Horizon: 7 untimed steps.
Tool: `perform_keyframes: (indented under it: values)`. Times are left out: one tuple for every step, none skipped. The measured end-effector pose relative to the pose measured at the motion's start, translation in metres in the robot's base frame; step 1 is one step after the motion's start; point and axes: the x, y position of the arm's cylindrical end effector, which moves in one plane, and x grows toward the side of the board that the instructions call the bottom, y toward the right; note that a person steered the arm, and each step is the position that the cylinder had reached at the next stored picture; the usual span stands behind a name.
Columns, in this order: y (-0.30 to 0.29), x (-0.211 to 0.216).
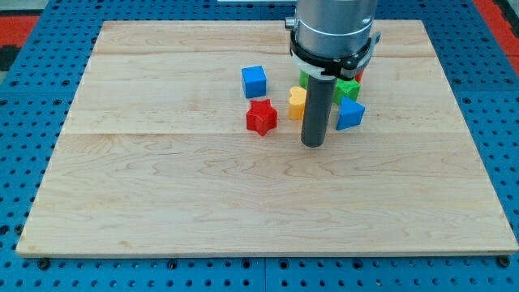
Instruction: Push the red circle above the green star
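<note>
My tip (pixel 313 144) rests on the wooden board (pixel 162 186), just below a tight cluster of blocks. A green block (pixel 349 88), its shape partly hidden by the rod, sits to the upper right of the tip. A sliver of red (pixel 358 75) shows just above it, mostly hidden behind the arm; I cannot tell its shape. A yellow block (pixel 297 103) touches the rod's left side. A blue triangular block (pixel 351 114) lies to the right of the rod.
A red star (pixel 261 117) lies left of the yellow block. A blue cube (pixel 254 81) sits above the red star. A bit of green (pixel 304 79) shows at the rod's left. Blue pegboard (pixel 24 97) surrounds the board.
</note>
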Motion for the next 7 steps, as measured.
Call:
perform_keyframes:
  values:
    - [-0.001, 0.0]
    - [0.005, 0.001]
    - [0.041, 0.005]
    - [0.062, -0.019]
    - [0.043, -0.051]
    - [0.033, -0.069]
    - [0.035, -0.093]
